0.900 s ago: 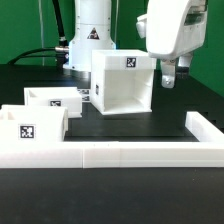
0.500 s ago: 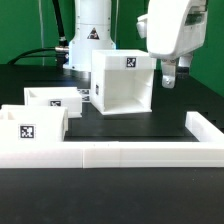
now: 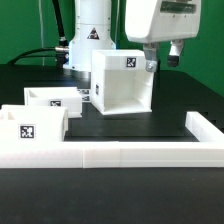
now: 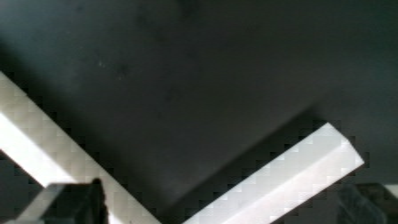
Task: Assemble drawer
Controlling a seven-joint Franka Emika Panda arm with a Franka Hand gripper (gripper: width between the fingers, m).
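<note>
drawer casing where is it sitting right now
In the exterior view the drawer casing stands on the table, a tray close on the exterior view's left and the gripper by its top corner on the exterior view's right.

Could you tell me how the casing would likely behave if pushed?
The casing looks like rigid plastic, so probably stiff. It is hollow with thin walls, so likely light for its size. It sits flat on a smooth dark table, so a low push would likely slide it; a high one might tip it.
</note>
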